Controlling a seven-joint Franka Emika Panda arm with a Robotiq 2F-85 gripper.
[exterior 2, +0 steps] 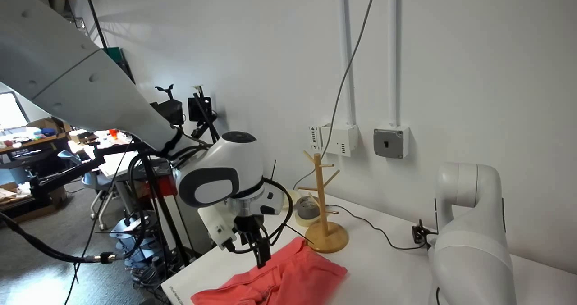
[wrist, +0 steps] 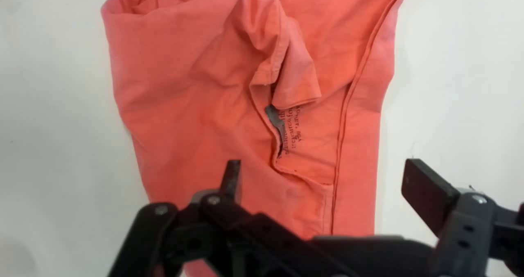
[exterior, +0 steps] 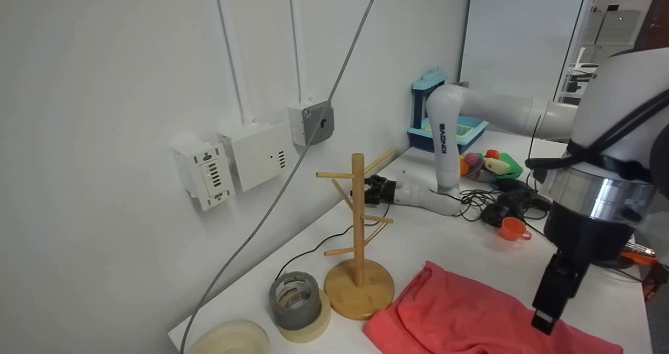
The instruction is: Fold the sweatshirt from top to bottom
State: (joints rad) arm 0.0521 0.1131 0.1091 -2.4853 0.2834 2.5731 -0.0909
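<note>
We see the sweatshirt (wrist: 196, 117) lying creased and doubled over itself on the desk (exterior 2: 383, 269), just beside the wooden mug tree (exterior: 358, 228). Above it we have the end effector (wrist: 325, 181), jaws spread wide; in the wrist view we spot dark lettering (wrist: 291, 133) along a turned edge.

In the wrist view, the coral-red fabric sweatshirt (wrist: 184, 101) is seen from close above. It is shared by both farther-set exterior views.
</note>
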